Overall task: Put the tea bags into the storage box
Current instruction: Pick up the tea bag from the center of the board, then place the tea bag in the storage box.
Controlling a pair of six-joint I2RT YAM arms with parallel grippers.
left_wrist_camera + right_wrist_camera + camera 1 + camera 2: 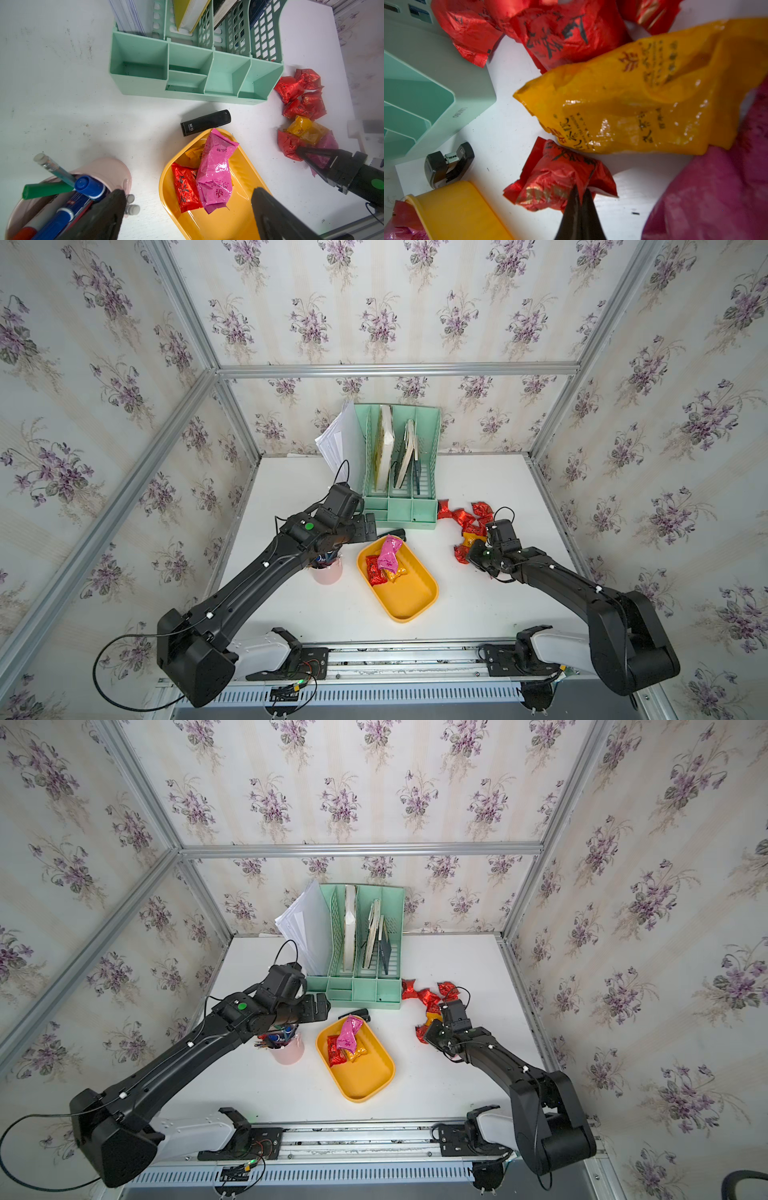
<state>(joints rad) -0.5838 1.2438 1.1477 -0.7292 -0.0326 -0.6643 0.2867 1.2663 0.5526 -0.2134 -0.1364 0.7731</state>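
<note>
The white worktop point(291, 605) is carrying everything, and its matte surface is showing faint scuffs in the left wrist view. At its 12 o'clock edge the mint-green file organizer point(399, 472), rigid plastic with gridded walls, is standing with papers and books in it. Near the middle the storage box point(409, 597), a shallow, glossy yellow-orange tray with rounded corners, is lying slantwise. It is holding at least three tea bags at its 11 o'clock end: a pink sachet point(388, 553) propped against the rim, a red sachet point(373, 570) and an orange sachet point(397, 572). The rest of the tray is lying bare. At the box's 9 o'clock a pink pen cup point(328, 572) is bristling with markers. The task is looking roughly a third done, since the loose tea bags point(467, 516), seven or so crinkly foil packets, mostly red, are lying heaped at the box's 2 o'clock, beside the organizer's corner. The left gripper point(189, 191) is hanging released and empty over the box's 11 o'clock end. The right gripper point(579, 192) is clenching the crimped edge of a red tea bag point(556, 180) at the heap's 6 o'clock end; whether the bag is off the worktop cannot be told. A small black stapler point(205, 122) is lying between organizer and box.
</note>
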